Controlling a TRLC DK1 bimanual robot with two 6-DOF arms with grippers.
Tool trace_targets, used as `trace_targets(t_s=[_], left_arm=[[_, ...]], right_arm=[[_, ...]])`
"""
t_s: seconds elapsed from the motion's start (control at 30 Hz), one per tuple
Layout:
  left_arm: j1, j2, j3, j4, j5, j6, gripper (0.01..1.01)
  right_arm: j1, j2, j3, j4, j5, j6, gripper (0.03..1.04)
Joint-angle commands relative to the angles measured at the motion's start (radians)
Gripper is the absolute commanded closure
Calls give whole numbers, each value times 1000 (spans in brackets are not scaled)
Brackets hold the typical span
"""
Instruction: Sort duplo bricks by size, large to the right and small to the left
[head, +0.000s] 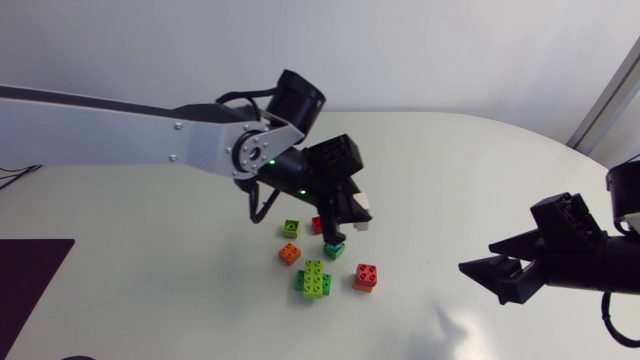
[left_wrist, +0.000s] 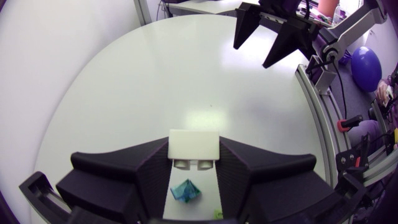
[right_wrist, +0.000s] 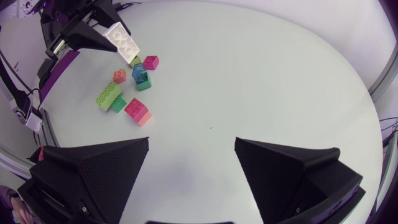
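**While the left jaws clamp a white brick above the pile, the right jaws stand open**

Where the left arm (head: 150, 135) reaches in over the white counter (head: 480, 170), the left jaws are closed on a large white brick (head: 361, 212), with one black finger pressed against each side. The brick is held up off the counter, just above a loose cluster of coloured bricks near the counter's middle. In the left wrist view, a teal brick (left_wrist: 185, 191) shows below the white one, in the gap between the two fingers.

Seen from above, the cluster lies as follows. A small lime brick (head: 291, 228) and a small red-pink brick (head: 317, 224) sit side by side, close under the jaws. The teal brick lies just beside them, beneath the fingertips. A small orange brick (head: 289, 253) sits a little nearer the front edge. Nearest the front, a long lime brick (head: 316, 279) rests on a dark green one, and just beside that pair a red brick (head: 367, 277) is stacked on an orange one.

The right arm (head: 570, 250) comes in from the right side. The right jaws are spread wide with nothing between them, over bare counter, well apart from the cluster and the white brick.
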Motion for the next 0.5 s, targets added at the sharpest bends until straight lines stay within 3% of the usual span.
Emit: trace_targets(t_s=[0.0,0.33,0.4,0.47], left_arm=[[-31,95,79,2,21,-38,875],[-96,293,302,-8,70,-65,852],[-105,318,331,-41,68,-58,770],[-111,329,348,-64,67,-58,584]], right_arm=[[-31,-21,-37,-21,-3,-51,67],[-137,-21,-74,-22,-4,-123,67],[-149,-21,-82,-22,-4,-134,67],[-154,-21,-87,-19,-4,-137,67]])
